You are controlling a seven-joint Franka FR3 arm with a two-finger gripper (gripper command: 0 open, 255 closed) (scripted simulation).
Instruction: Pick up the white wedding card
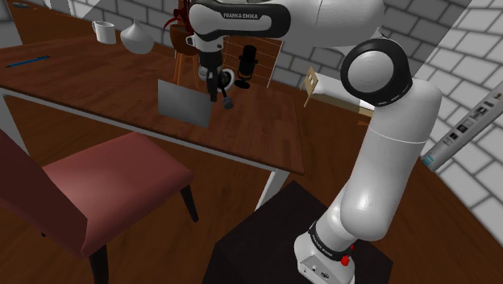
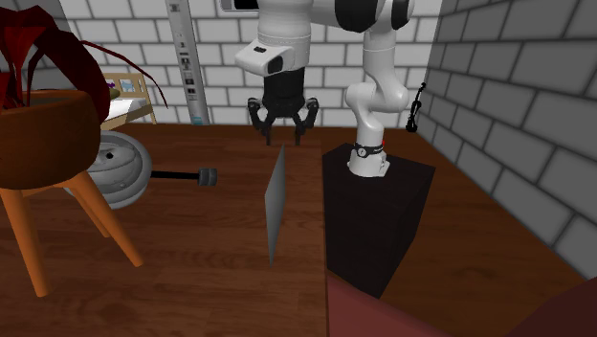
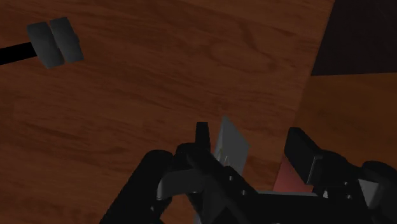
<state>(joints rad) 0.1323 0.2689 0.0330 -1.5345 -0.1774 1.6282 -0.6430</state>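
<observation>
Fingers [image 3: 202, 137] are wide open and hold nothing. The gripper [image 2: 284, 137] hangs right over the top edge of the card [image 2: 276, 206]. The card renders grey rather than white and stands upright on the desk [image 1: 258, 129], not far from the edge on the chair's [image 1: 105, 181] side. In the wrist view the card's top corner sits in the gap but off-centre, close to one finger and well apart from the other. This looks like line-up before the descent. To do it well: shift sideways until the card is mid-gap, keep the finger faces parallel to the card's faces, come straight down so the pads overlap a good strip of the sheet, then close. The card is thin and free-standing, so a nudge from the near finger would probably tip it flat, and flat it would be much harder to pinch. A dark-handled tool with a grey head [image 2: 203, 177] lies on the desk well apart from the card and is likely no issue. I can't tell whether the card is folded or a single sheet, or what keeps it upright. Its lower part is hidden behind the gripper body in the wrist view. In the shoulder view the fingertips blur into the clutter behind, so the height over the card is hard to judge there.
</observation>
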